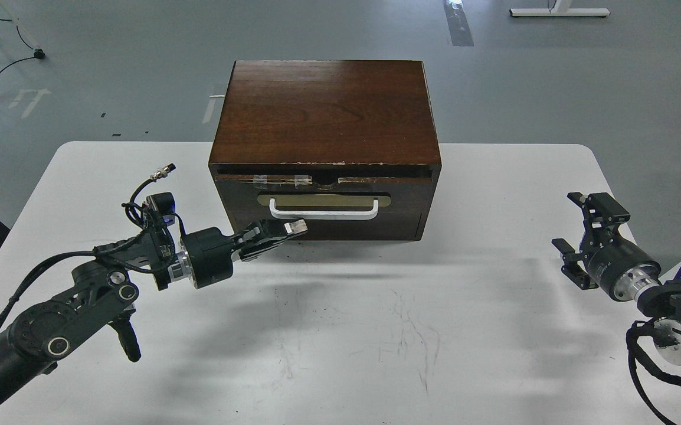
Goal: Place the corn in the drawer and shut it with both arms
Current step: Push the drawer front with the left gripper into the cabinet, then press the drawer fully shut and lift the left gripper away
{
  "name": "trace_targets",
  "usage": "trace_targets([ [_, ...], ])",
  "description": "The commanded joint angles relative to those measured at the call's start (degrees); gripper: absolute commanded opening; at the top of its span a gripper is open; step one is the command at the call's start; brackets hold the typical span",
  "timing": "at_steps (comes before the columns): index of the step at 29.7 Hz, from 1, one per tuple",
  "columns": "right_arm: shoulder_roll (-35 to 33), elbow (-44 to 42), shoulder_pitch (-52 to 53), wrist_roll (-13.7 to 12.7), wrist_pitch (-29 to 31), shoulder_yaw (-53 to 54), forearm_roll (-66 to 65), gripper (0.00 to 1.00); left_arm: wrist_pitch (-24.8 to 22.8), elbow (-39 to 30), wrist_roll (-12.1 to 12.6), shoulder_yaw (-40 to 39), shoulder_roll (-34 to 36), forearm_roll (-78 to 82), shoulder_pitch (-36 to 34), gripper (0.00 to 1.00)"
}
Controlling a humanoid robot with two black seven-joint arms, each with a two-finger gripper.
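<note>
1. Dark brown drawer (340, 200) shut in wooden box (326, 112), mid table; white handle (323, 211); taped, chipped top edge.
2. Left gripper (278, 232) fingers together near handle; right gripper (579, 233) spread wide.
3. White scuffed table (376, 330); grey floor (140, 59).

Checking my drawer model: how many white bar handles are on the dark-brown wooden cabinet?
1: the white bar handle sits on the drawer front; other sides are hidden.
</note>
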Motion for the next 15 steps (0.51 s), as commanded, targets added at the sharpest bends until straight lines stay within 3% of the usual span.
trace_targets([
  [1, 0.0, 0.0, -0.1, 0.0, 0.0, 0.0, 0.0, 1.0, -0.2, 0.7, 0.0, 0.1, -0.2, -0.4, -0.7, 0.0],
  [15, 0.0, 0.1, -0.5, 0.0, 0.0, 0.0, 0.0, 1.0, -0.2, 1.7, 0.0, 0.2, -0.3, -0.9, -1.3, 0.0],
])
